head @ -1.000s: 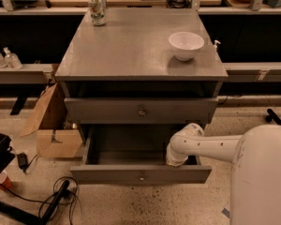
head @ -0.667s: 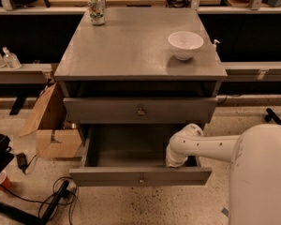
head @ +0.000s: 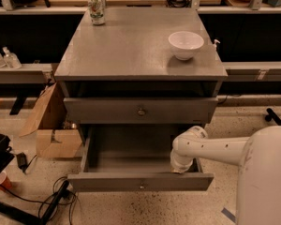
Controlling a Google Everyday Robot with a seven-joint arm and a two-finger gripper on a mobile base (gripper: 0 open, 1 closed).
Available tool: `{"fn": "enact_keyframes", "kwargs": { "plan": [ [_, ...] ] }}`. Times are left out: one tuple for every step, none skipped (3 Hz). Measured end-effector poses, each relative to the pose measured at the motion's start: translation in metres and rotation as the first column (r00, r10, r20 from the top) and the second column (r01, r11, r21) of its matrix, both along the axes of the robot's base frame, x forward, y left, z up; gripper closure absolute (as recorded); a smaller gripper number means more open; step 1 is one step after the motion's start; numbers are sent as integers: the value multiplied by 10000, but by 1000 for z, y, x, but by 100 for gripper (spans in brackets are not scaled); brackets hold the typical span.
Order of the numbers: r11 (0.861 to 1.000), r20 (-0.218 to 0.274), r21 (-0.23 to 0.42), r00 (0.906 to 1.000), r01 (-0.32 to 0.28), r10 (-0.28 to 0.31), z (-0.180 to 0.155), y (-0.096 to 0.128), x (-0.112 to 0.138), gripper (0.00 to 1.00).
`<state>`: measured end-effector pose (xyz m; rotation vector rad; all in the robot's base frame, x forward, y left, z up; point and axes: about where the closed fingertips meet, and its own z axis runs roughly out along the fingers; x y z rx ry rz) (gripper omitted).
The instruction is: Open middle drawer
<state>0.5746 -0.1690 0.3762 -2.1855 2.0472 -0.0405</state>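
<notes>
Reaching down into the right side of the middle drawer [head: 126, 154], the gripper [head: 180, 167] sits low against the inside of the drawer's front panel; whether it is open or closed cannot be told. The white arm [head: 215, 147] extends in from the right. The grey drawer is pulled well out, with its small brass knob [head: 141, 185] facing forward. Above, the top drawer [head: 103, 110] is closed. A white bowl [head: 186, 44] and a can [head: 97, 9] stand on the cabinet top [head: 126, 50].
</notes>
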Motion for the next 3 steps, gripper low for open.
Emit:
{"fn": "enact_keyframes", "kwargs": {
  "plan": [
    [9999,-445,-115,9990,93,-98,1,-9,-19,100],
    [9999,-445,-115,9990,93,-98,1,-9,-17,82],
    [9999,-446,-115,9990,93,-98,1,-9,-17,51]
  ]
}}
